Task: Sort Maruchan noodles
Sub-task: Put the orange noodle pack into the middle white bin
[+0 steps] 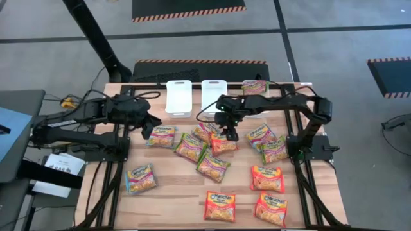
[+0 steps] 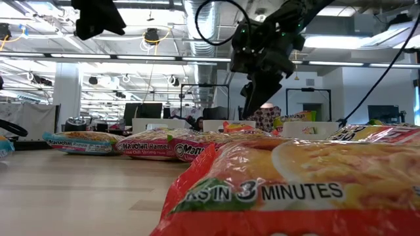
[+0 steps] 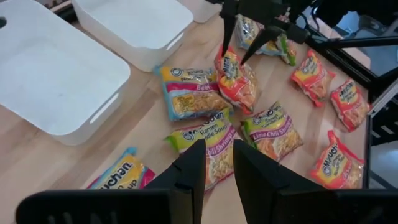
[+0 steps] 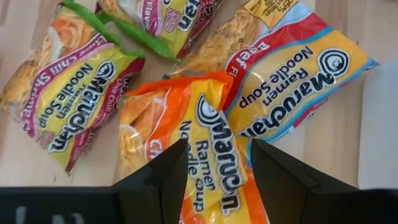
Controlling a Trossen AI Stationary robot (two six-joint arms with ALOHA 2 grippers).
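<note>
Several Maruchan noodle packets lie flat on the wooden table [image 1: 173, 192]. My right gripper [image 1: 228, 133] hangs open, pointing steeply down, just above an orange-red packet [image 4: 205, 143] in the middle cluster. Its fingers stand over the packet's two sides and clear of it, as the low view shows [image 2: 259, 88]. My left gripper [image 3: 219, 168] is open with nothing between its fingers. It slants down over the table's left side beside a pale yellow-blue packet [image 1: 162, 135], and a green-yellow packet [image 3: 208, 140] lies ahead of it.
Three white trays [image 1: 178, 96] [image 1: 215, 95] stand at the far edge, with one more packet [image 1: 255, 86] in the right one. Loose packets lie near the front [image 1: 219, 206] [image 1: 271, 208], at the left [image 1: 140, 178] and at the right [image 1: 262, 135]. Black frame rails [image 1: 298, 128] run along the sides.
</note>
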